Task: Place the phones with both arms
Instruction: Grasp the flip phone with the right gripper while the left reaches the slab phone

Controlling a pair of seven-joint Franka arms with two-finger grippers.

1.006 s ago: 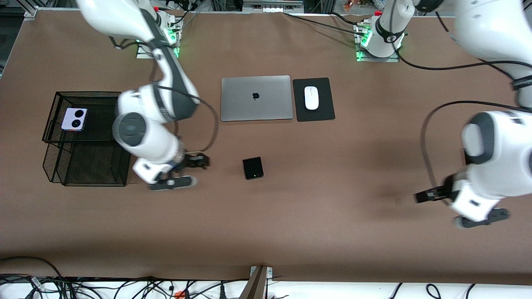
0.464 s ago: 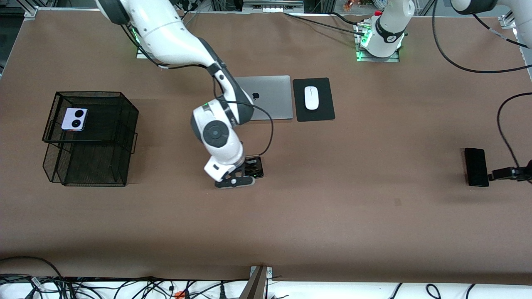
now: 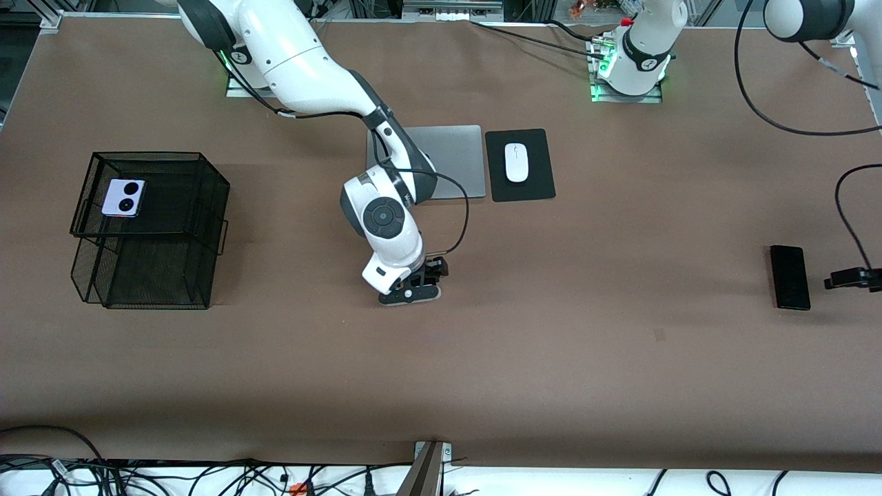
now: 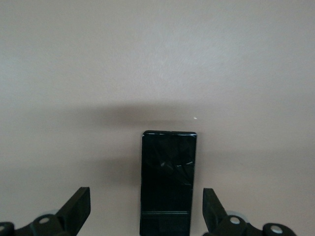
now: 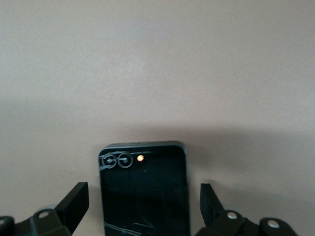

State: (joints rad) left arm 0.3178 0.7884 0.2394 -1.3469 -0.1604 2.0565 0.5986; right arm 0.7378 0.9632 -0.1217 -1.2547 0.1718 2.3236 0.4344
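Reaching down over the middle of the brown table [image 3: 551,358], the right arm's black two-finger gripper [image 3: 428,272] is being held low over the small squarish black phone [image 5: 144,189], which is hidden under the wrist in the front view. In the right wrist view its fingers [image 5: 74,201] are being kept apart, one on each side of that phone and clear of its edges; a small orange light is showing near the phone's top edge. The phone is lying flat on the table, nearer to the front camera than the closed grey laptop [image 3: 451,160].

At the left arm's end of the table, the left arm's black gripper [image 3: 853,279] is being held just beside the long black slab phone [image 3: 789,277], which is lying flat on the table. In the left wrist view [image 4: 147,211] the fingers [image 4: 76,206] are being kept wide apart, with the slab between them and untouched.

The small squarish white-lilac phone with two black circles [image 3: 123,198] is resting on the upper tier of the black wire-mesh basket [image 3: 200,207] at the right arm's end of the table. A white computer mouse [image 3: 516,162] is sitting on a black mouse pad [image 3: 541,180] just beside the laptop.
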